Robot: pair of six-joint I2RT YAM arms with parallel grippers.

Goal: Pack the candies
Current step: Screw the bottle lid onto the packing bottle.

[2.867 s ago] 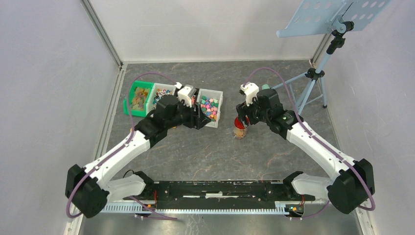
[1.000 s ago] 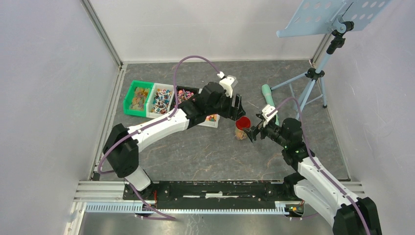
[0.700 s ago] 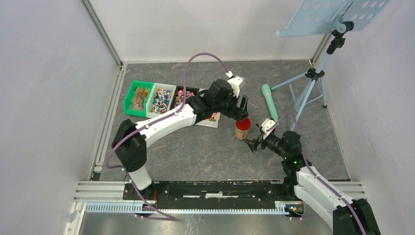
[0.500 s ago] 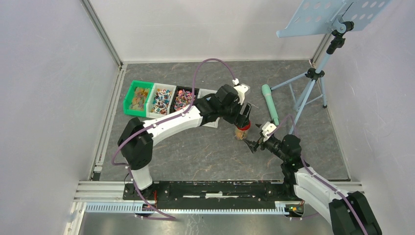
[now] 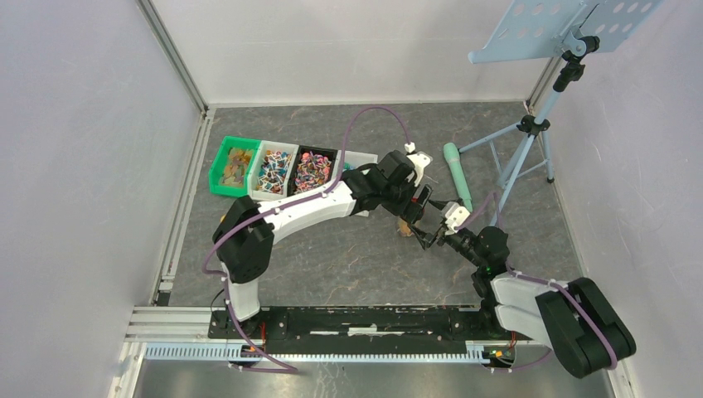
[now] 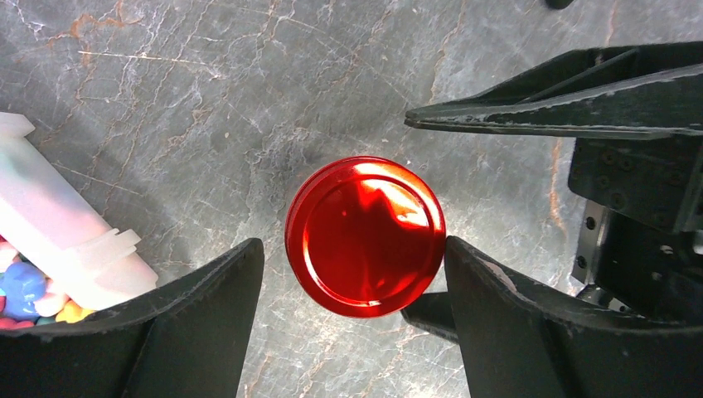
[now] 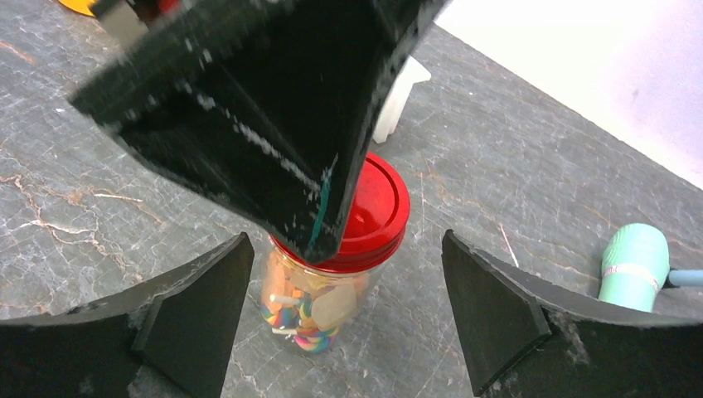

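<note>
A clear jar (image 7: 319, 294) with a red lid (image 6: 365, 236) stands on the grey table, and candies (image 7: 319, 319) show through its wall. More candies fill the bins (image 5: 275, 170) at the back left. My left gripper (image 6: 352, 243) hangs open right over the lid, one finger on each side of it. Low at the jar's near right side is my right gripper (image 7: 346, 239), open, with the jar between its fingers (image 7: 497, 319) and a gap on both sides. In the right wrist view the left gripper's finger (image 7: 265, 108) hides part of the lid.
A row of bins, green (image 5: 236, 166), white and black, stands at the back left, and a white bin's corner (image 6: 58, 240) lies close to the jar. A teal cylinder (image 5: 456, 178) lies behind the jar. A music stand (image 5: 530, 133) stands at the back right.
My left arm has swung right, away from the bins, until its gripper is over the jar's lid. My right arm has drawn back and down, facing the jar from the near right.
</note>
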